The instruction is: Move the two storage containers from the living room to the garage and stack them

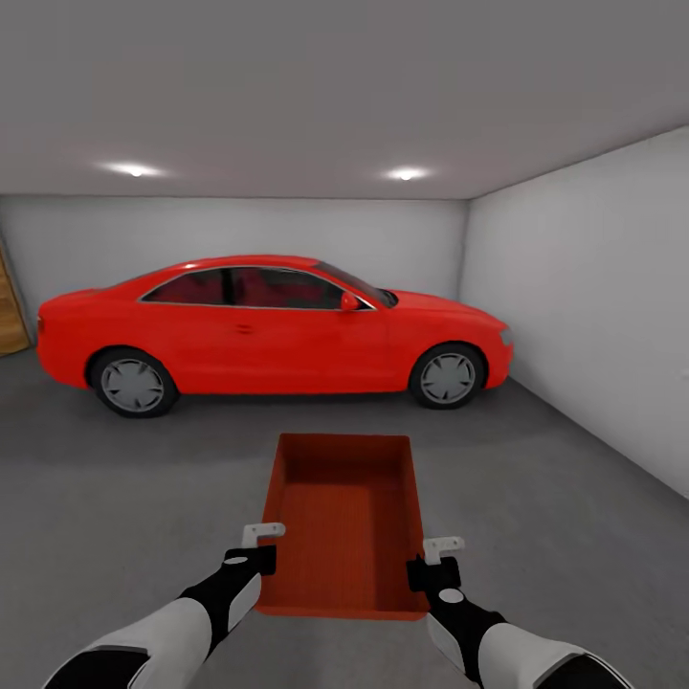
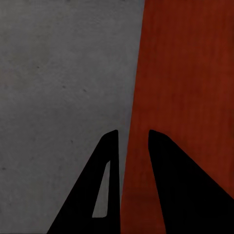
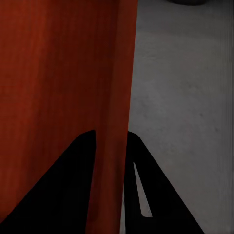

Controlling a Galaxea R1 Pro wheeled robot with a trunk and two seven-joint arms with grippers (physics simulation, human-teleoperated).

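- Orange-red storage container point(image 1: 344, 526) at 12 o'clock, carried above the garage floor point(image 1: 115, 488).
- Left gripper point(image 2: 132, 139) and right gripper point(image 3: 111, 139) fingers clamp opposite side walls, keeping it level.
- Red car point(image 1: 273, 325) beyond.

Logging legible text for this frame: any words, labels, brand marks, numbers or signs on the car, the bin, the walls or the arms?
None can be read.
Red car: no plate, badge or lettering shows on the side facing the camera.
Storage container: plain orange-red walls, no label.
Walls and floor: bare, no signs.
Left gripper and right gripper: no markings.
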